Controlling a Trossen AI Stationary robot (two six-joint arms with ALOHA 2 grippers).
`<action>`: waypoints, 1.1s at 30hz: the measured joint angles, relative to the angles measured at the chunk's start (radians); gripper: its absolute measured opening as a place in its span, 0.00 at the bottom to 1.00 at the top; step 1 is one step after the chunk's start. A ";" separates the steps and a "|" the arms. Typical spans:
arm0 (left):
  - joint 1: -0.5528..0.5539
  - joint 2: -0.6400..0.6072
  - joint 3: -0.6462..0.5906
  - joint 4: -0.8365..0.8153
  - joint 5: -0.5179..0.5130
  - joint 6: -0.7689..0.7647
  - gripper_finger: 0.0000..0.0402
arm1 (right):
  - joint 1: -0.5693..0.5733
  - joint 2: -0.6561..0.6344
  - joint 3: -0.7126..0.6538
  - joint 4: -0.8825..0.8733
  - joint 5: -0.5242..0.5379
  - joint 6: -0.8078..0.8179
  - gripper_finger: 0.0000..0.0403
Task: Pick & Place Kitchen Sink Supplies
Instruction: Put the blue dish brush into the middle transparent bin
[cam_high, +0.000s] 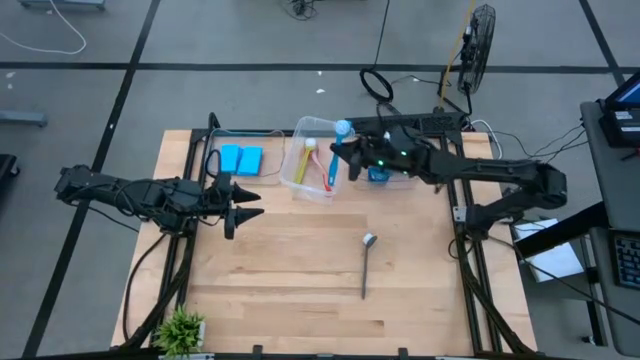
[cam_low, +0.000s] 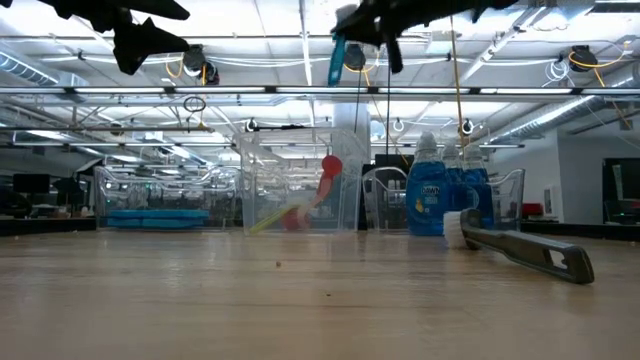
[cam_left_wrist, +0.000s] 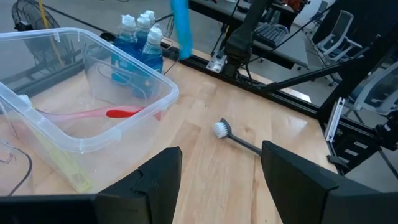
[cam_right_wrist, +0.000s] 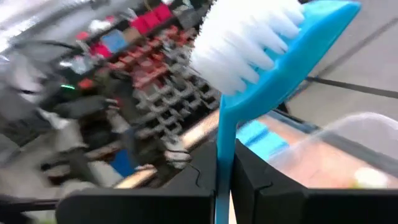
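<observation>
Two arms reach in from the sides of the wooden table (cam_high: 300, 280) in the high view. Right of centre near the frame's top, the right tool (cam_high: 347, 152) is clenched on the handle of a blue brush (cam_high: 342, 132), whose pale bristle head sits just above the far rim of a clear plastic bin (cam_high: 300, 128). In the right wrist view the two dark fingers (cam_right_wrist: 186, 186) pinch the thin blue handle between them, with the white bristles at the top of that frame. The low view shows this brush hanging well above the table near the top centre.

Inside the clear plastic bin lie a red brush (cam_high: 329, 168) and a yellow brush (cam_high: 308, 160). Just right of the bin, partly under the right arm, stand small blue bottles (cam_left_wrist: 138, 45) with pale caps, grouped close together. Left of the bin, two flat blue sponges (cam_high: 241, 159) lie side by side in another clear plastic bin.

At centre left of the high view, the left tool (cam_high: 243, 206) is released, its jaws apart and holding nothing, clear of the sponges. A grey long-handled brush (cam_high: 366, 262) lies alone on the table, lower and right of centre, its pale head pointing toward the bin. A small green plant (cam_high: 180, 330) stands at the lower left corner.
</observation>
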 joint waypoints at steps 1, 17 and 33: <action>0.000 0.000 0.000 0.000 0.000 0.000 0.56 | -0.011 0.020 0.005 0.001 0.000 0.000 0.02; 0.000 0.000 0.000 -0.002 -0.036 0.008 0.56 | -0.135 0.274 0.007 0.096 -0.082 -0.021 0.02; 0.000 0.000 0.000 -0.002 -0.044 0.009 0.56 | -0.151 0.334 0.008 0.110 -0.153 -0.024 0.10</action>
